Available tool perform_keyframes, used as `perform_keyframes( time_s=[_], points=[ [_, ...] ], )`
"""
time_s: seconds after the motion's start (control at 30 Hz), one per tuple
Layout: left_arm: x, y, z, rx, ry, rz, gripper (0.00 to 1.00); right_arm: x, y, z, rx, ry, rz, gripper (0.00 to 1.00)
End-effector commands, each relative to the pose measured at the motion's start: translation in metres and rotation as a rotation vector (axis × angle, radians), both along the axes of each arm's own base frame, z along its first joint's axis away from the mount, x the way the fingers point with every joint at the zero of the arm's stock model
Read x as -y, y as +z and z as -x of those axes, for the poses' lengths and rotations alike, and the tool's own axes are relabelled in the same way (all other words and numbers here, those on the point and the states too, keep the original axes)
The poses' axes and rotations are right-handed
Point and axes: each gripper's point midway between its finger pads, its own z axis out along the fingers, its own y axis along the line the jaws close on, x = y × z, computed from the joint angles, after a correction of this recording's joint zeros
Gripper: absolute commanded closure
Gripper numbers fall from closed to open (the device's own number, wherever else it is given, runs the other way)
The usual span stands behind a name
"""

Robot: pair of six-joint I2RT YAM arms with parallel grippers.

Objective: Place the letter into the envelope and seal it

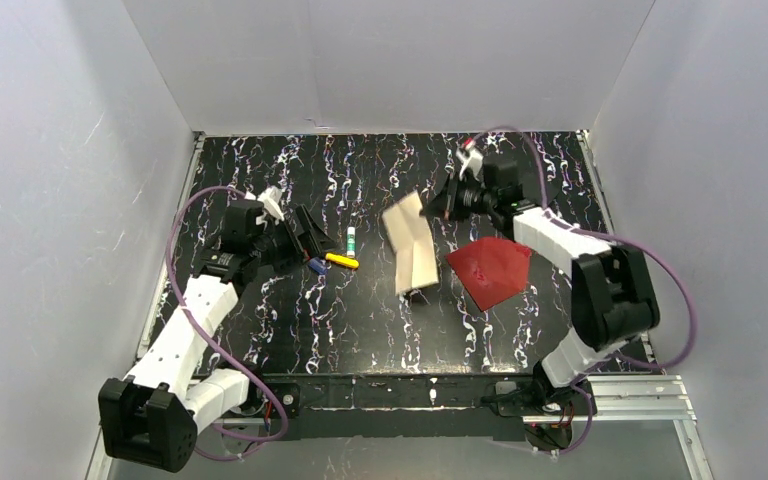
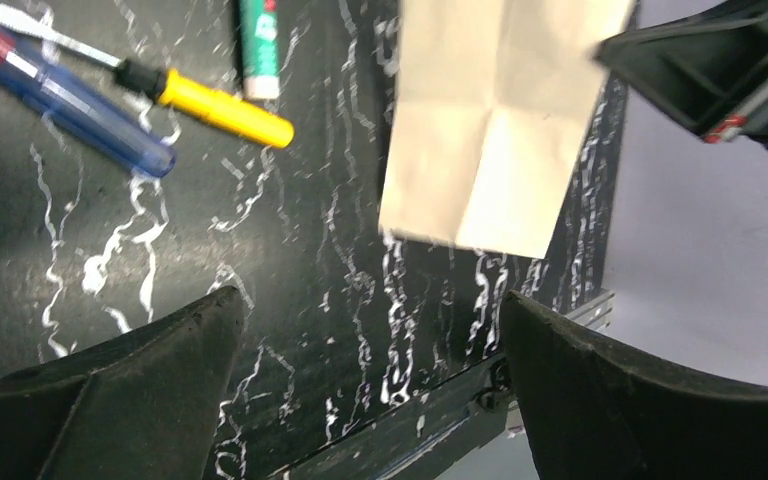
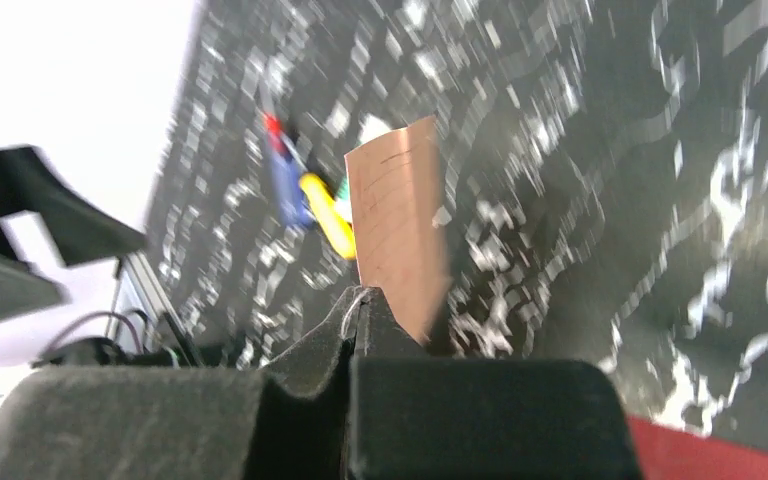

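Observation:
The letter [image 1: 410, 250] is a pale, creased sheet, lifted at its far end with its near end by the table. It also shows in the left wrist view [image 2: 490, 130] and the right wrist view [image 3: 400, 230]. My right gripper [image 1: 438, 207] is shut on the letter's far edge; its jaws [image 3: 360, 300] pinch the paper. The dark red envelope [image 1: 490, 270] lies flat just right of the letter, under my right arm, and a corner of it shows in the right wrist view [image 3: 730, 455]. My left gripper [image 1: 308, 238] is open and empty [image 2: 375, 320], left of the letter.
A yellow screwdriver [image 1: 341, 260], a blue screwdriver [image 1: 317, 266] and a green-and-white glue stick [image 1: 351, 240] lie between my left gripper and the letter. They also show in the left wrist view: both screwdrivers [image 2: 70, 95], glue stick [image 2: 258, 45]. White walls enclose the black marbled table [image 1: 360, 330].

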Motion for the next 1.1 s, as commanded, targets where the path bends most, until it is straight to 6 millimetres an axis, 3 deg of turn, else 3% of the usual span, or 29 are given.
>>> perform_keyframes(
  time_s=[0.0,0.2,0.4,0.53,0.7,0.87,1.07],
  points=[
    [0.013,0.063,-0.014,0.177,-0.047,0.079,0.02,-0.007,0.139,-0.021,0.305,-0.04,-0.15,0.99],
    [0.031,0.136,-0.029,0.359,-0.115,0.192,0.02,-0.006,0.25,-0.007,0.495,-0.062,-0.341,0.99],
    [0.047,0.209,-0.038,0.554,-0.193,0.321,0.02,-0.003,0.332,0.02,0.564,-0.039,-0.524,0.99],
    [0.054,0.234,-0.042,0.561,-0.211,0.383,0.02,0.002,0.379,0.042,0.594,-0.019,-0.664,0.99],
    [0.067,0.263,-0.041,0.49,-0.225,0.517,0.02,0.007,0.41,0.058,0.586,-0.009,-0.789,0.99],
    [0.075,0.265,-0.042,0.476,-0.253,0.545,0.02,0.01,0.433,0.07,0.575,0.023,-0.883,0.99],
    [0.089,0.283,-0.035,0.496,-0.355,0.675,0.02,0.009,0.444,0.072,0.521,0.032,-0.928,0.99]
  ],
)
